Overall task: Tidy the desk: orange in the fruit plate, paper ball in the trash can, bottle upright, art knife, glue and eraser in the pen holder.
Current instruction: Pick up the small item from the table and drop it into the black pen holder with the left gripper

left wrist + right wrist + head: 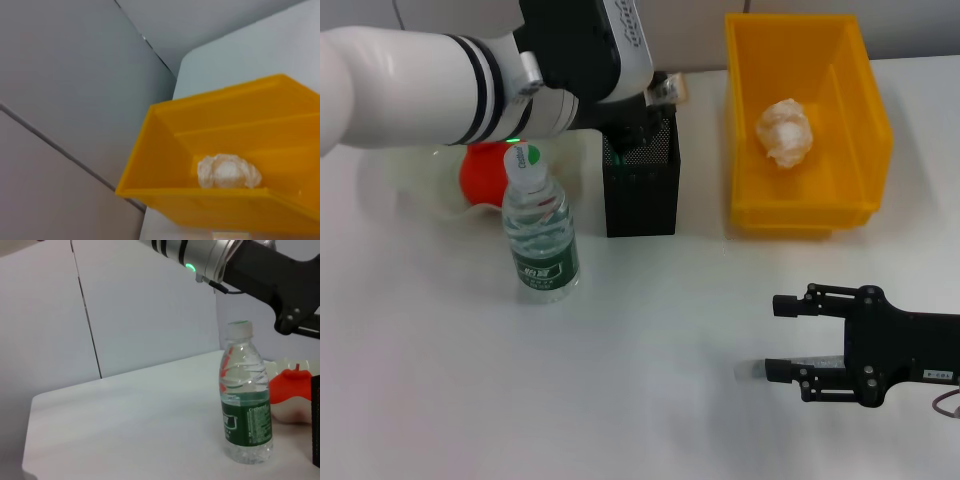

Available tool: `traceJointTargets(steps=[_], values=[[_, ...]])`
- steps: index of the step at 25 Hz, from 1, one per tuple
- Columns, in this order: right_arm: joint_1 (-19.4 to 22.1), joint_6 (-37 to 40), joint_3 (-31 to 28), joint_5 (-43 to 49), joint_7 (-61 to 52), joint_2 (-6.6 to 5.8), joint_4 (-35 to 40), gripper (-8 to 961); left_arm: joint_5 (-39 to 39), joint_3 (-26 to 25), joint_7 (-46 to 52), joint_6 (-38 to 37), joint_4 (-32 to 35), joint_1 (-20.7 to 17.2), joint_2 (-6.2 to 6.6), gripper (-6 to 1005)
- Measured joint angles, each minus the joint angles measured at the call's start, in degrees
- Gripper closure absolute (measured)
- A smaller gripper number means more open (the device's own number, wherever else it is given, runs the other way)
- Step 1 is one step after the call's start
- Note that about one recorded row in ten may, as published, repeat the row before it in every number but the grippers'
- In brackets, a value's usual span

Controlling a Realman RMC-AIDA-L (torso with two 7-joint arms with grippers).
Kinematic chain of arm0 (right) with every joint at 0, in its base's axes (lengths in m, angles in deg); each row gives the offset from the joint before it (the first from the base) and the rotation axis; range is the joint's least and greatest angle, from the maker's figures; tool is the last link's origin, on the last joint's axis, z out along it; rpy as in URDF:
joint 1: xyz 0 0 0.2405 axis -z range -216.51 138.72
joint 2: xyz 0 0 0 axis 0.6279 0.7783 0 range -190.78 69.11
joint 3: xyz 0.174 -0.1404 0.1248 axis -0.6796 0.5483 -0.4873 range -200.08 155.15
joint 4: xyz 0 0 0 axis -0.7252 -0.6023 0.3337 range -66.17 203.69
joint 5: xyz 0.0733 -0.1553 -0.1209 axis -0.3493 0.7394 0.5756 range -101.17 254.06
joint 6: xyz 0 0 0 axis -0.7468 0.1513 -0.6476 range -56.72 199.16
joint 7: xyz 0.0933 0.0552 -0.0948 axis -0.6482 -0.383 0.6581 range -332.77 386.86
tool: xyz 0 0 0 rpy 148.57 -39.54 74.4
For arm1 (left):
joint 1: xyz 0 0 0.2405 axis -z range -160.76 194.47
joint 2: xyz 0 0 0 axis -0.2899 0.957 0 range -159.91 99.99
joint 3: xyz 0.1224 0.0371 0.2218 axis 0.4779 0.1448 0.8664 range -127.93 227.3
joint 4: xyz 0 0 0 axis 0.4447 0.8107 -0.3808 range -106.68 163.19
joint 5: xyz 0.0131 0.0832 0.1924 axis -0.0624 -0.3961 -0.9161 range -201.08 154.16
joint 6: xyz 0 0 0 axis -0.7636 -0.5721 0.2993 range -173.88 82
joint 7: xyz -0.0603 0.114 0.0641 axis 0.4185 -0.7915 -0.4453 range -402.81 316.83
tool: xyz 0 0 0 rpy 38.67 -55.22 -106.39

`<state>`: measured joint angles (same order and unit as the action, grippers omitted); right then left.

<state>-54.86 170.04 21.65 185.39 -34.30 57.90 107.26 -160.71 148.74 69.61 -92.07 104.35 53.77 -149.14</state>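
Landmark: the square black metal mesh pen holder (640, 175), sitting mid-bench toward the back.

- Left gripper (642, 118) is hanging right over the pen holder's open top, arm reaching in from the left. Its fingers are buried behind the wrist housing and the mesh rim, but they're most likely clamped on something. The position reads like a drop of one of the small items into the holder. A small tan thing is showing by the wrist at the holder's back edge, too hidden to call.
- Right gripper (770, 338) is resting low over the white bench (640, 400), well to the front-right of the pen holder, fingers apart and carrying nothing. Looks parked out of the left arm's way.
- Small clear plastic water bottle with green label and white cap (538, 228) is standing upright just front-left of the pen holder, so that step looks done.
- Red-orange round fruit (482, 172) is sitting left of the pen holder, behind the bottle, inside the pale-green translucent ruffled glass plate (415, 175); the left arm is covering most of the plate.
- Crumpled white paper ball (785, 132) is lying inside the bright yellow rectangular plastic bin (740, 130), just right of the pen holder. Done too.

Art knife, glue and eraser: only one slim translucent item in view on the bench, under the right gripper. Judging from that, the pen-holder items are the only part left open.
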Motion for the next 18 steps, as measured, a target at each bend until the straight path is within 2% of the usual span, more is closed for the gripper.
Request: traceJointTargets(steps=[18], values=[[-0.2,-0.3,0.0,-0.1,0.0,0.08,-0.3,224,-2.8,0.3,-0.5,-0.1,0.0,0.0,0.00,733]])
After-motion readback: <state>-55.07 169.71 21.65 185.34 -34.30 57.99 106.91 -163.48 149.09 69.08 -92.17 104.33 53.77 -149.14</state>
